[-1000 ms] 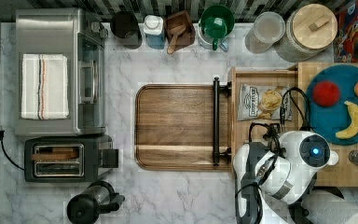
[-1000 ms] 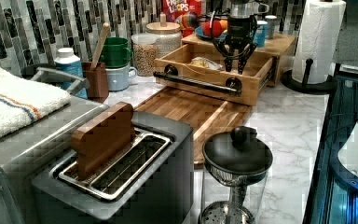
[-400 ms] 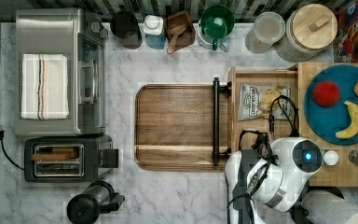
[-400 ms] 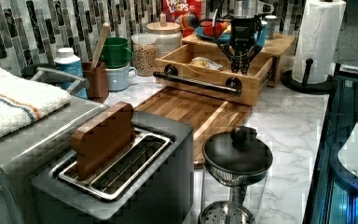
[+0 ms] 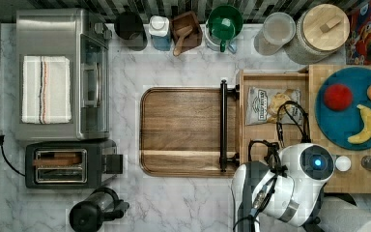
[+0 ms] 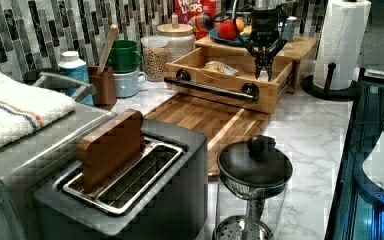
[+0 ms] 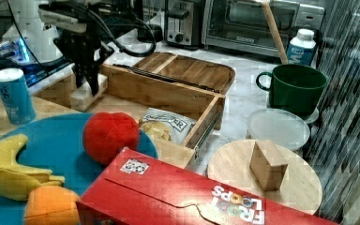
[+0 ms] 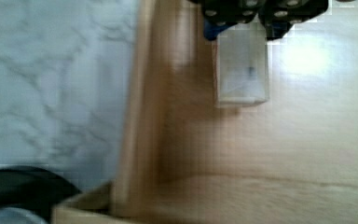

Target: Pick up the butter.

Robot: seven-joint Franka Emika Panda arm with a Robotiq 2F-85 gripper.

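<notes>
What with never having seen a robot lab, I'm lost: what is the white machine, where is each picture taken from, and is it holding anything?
The white machine is a robot arm with a two-finger gripper at its end. One camera looks straight down on a marble kitchen counter, two look from the sides, and one rides on the wrist looking past the gripper. On the counter are a toaster, a toaster oven, a wooden cutting board, and an open wooden drawer holding a chip bag. The gripper is down in the drawer at a pale stick of butter. Whether it has gripped it yet, I cannot tell.
</notes>
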